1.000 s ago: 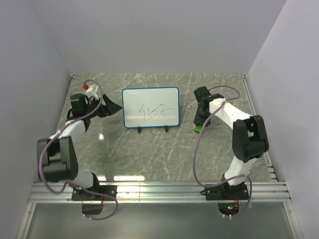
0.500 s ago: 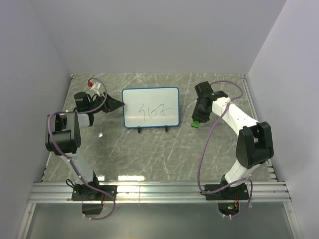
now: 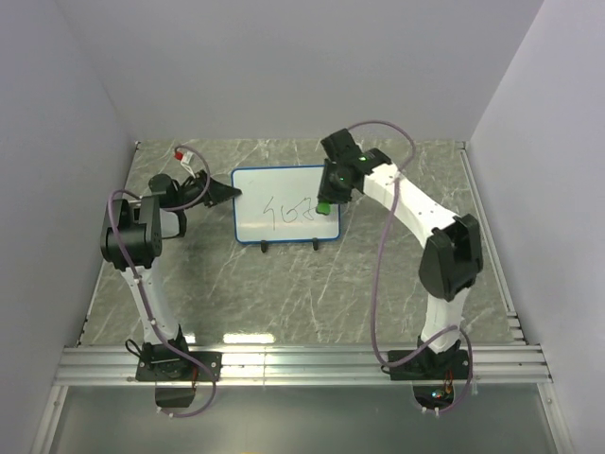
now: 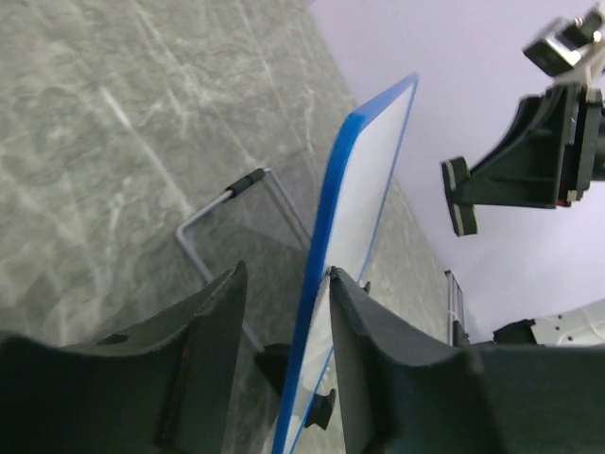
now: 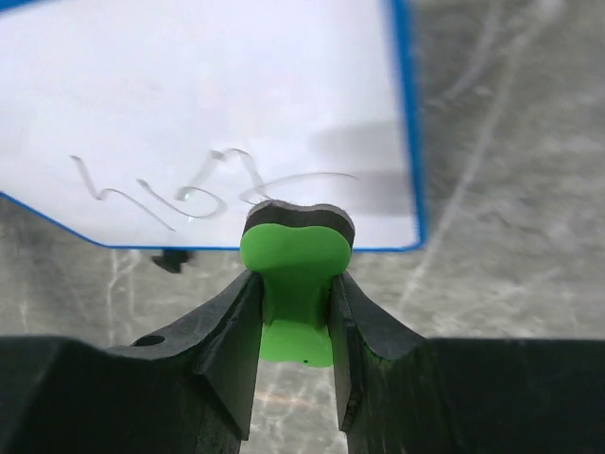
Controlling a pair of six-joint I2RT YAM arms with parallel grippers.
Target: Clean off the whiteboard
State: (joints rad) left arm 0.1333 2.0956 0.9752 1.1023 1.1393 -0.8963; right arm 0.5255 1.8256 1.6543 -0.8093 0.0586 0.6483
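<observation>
The whiteboard (image 3: 274, 194) stands on the table on two black feet, with dark scribbles (image 3: 289, 216) across the middle. My left gripper (image 3: 225, 194) is at its left edge. In the left wrist view the jaws (image 4: 284, 274) straddle the blue frame (image 4: 333, 227): the right finger touches the board, and the left finger stands off with a gap. My right gripper (image 3: 326, 194) is shut on the green eraser (image 3: 323, 206) over the board's right part. In the right wrist view the eraser (image 5: 296, 270) has its dark pad just below the scribbles (image 5: 213, 189) on the board (image 5: 208, 85).
Grey marble table (image 3: 284, 293) inside white walls. A metal rail (image 3: 302, 364) runs along the near edge. A wire stand (image 4: 222, 203) props the board from behind. Purple cables loop from both arms.
My right arm swung left from beside the board, carrying the eraser onto the board's right part. My left gripper moved right to the board's left edge.
</observation>
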